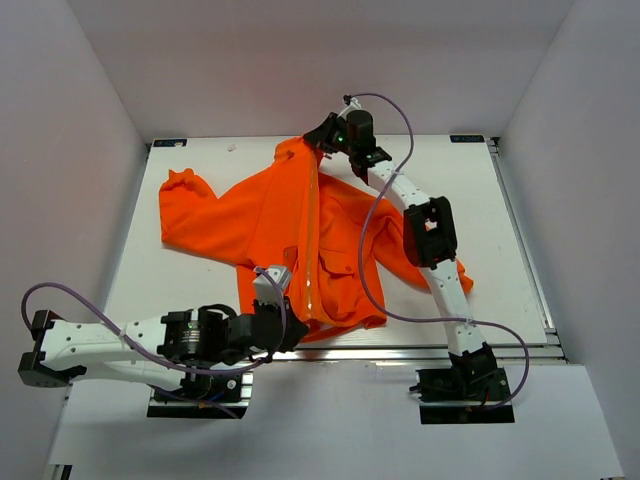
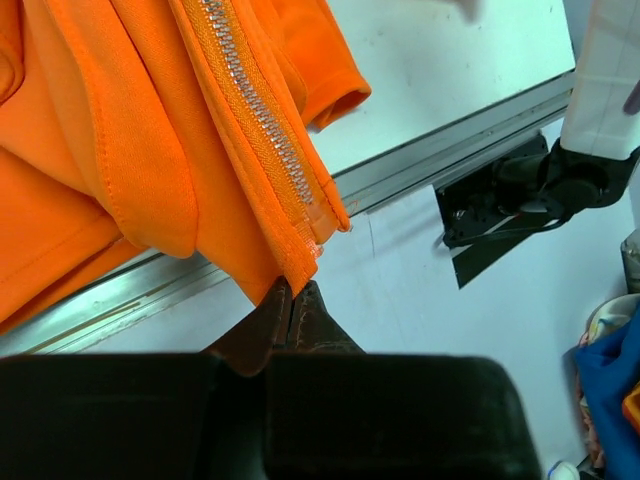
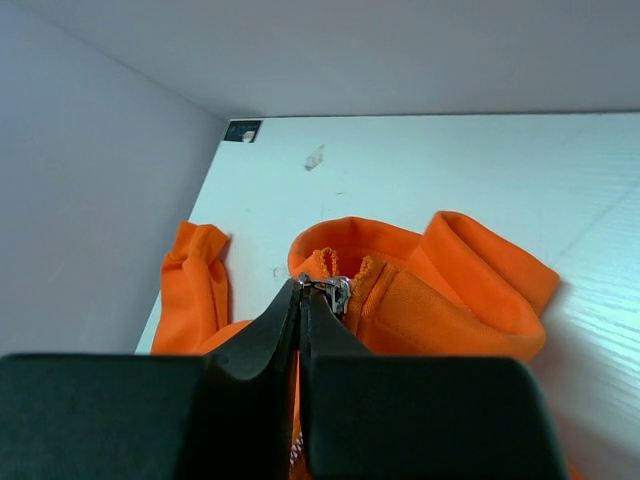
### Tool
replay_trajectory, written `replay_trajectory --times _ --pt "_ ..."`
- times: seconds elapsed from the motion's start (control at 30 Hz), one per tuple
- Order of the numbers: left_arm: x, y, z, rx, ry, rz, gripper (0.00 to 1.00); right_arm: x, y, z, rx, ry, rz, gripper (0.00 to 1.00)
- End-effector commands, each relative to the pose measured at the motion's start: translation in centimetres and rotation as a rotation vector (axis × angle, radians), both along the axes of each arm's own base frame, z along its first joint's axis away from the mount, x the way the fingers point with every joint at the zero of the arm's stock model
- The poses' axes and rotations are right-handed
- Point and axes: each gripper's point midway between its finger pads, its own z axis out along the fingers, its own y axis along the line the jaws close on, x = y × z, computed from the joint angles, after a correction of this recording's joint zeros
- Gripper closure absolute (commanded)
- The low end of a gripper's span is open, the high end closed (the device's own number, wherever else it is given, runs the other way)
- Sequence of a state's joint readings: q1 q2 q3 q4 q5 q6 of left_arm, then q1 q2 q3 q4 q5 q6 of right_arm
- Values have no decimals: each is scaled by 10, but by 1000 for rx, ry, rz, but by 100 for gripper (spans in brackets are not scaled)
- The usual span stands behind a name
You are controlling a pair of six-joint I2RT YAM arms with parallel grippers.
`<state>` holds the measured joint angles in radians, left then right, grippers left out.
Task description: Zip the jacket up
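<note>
The bright orange jacket [image 1: 290, 225] lies spread on the white table, collar at the far edge, hem at the near edge. Its light zipper [image 1: 315, 240] runs closed down the front. My left gripper [image 1: 283, 328] is shut on the jacket's bottom hem beside the zipper's lower end [image 2: 300, 262]. My right gripper [image 1: 328, 137] is shut on the metal zipper pull [image 3: 338, 293] at the collar [image 3: 455, 260]. The zipper teeth [image 2: 262, 115] show closed in the left wrist view.
A sleeve [image 1: 185, 195] lies out to the far left. The other sleeve passes under my right arm [image 1: 430, 235]. An aluminium rail [image 1: 430, 350] runs along the table's near edge. Enclosure walls [image 1: 90, 120] stand left, right and behind.
</note>
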<state>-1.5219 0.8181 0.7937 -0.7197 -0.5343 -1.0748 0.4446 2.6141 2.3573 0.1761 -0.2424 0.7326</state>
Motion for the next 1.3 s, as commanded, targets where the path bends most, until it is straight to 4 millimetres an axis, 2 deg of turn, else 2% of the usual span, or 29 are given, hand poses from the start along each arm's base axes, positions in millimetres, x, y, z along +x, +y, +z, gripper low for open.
replay_trajectory --times 0.0,0.07,0.1,0.13,0.17,0.2,0.23,0.27,0.37,0.43,0.47,0.5,0.6,0.63,0.67,0.7,0.73,0.77,0.8,0.83,0.87,0.9,0.93,0.97,1.0,1.1,1.13,1.2,1.27 --pt "-71 -5 5 -45 205 -269 100 64 -96 66 44 -304 -254 100" --pt "-67 -4 3 -56 206 -243 100 42 -76 73 59 -302 -116 100" --pt "-66 -4 3 -55 206 -235 97 34 -71 72 56 -301 -70 80" --pt "-66 -5 2 -52 207 -230 87 19 -62 61 49 -276 7 64" --pt "-66 -5 1 -47 209 -230 54 5 -60 81 59 -294 43 40" --pt "-67 -5 0 -43 213 -229 22 -10 -55 84 63 -292 110 11" --pt "-67 -5 -3 -29 216 -227 3 -20 -56 69 58 -254 123 11" --pt "-67 -6 -3 -24 215 -226 2 -37 -57 100 77 -294 158 11" --pt "-56 -10 2 -14 171 -190 2 -68 -63 118 20 -274 211 11" --pt "-47 -15 15 -31 129 -158 2 -78 -73 115 -57 -223 197 11" --pt "-34 -17 16 -17 84 -100 2 -91 -83 127 -79 -227 193 11" --pt "-23 -19 23 -30 61 -44 2 -92 -94 126 -104 -193 149 11" --pt "28 1 14 42 57 194 2 -115 -138 115 -139 -45 57 11" --pt "79 23 12 46 72 358 2 -125 -157 131 -139 -60 19 11" --pt "88 21 6 26 133 318 2 -136 -168 103 -168 23 -3 11" --pt "118 24 14 -7 63 317 2 -139 -181 97 -192 39 -50 11" --pt "161 57 11 -13 55 459 2 -148 -197 109 -208 13 -93 11" --pt "182 72 14 -10 41 510 2 -158 -208 86 -237 75 -125 11" --pt "216 106 5 40 60 594 2 -161 -223 81 -262 94 -181 11" --pt "238 120 24 27 39 633 2 -168 -241 88 -273 88 -228 11" --pt "254 136 23 46 55 673 2 -173 -252 83 -288 111 -260 11" --pt "264 148 18 68 92 667 2 -182 -268 63 -325 191 -308 11" --pt "286 184 -3 108 167 751 2 -188 -283 64 -335 206 -348 10" --pt "303 199 13 107 147 793 2 -194 -291 60 -354 224 -370 11" --pt "308 231 -6 200 207 883 2 -203 -300 51 -380 254 -385 11" --pt "317 269 7 287 190 1011 2 -218 -314 36 -438 299 -432 11" --pt "317 273 6 283 195 1021 2 -227 -319 25 -459 332 -442 11" --pt "314 302 6 225 199 1065 2 -234 -324 14 -491 348 -451 11" --pt "308 307 15 190 163 1076 2 -242 -329 -1 -518 383 -464 11"
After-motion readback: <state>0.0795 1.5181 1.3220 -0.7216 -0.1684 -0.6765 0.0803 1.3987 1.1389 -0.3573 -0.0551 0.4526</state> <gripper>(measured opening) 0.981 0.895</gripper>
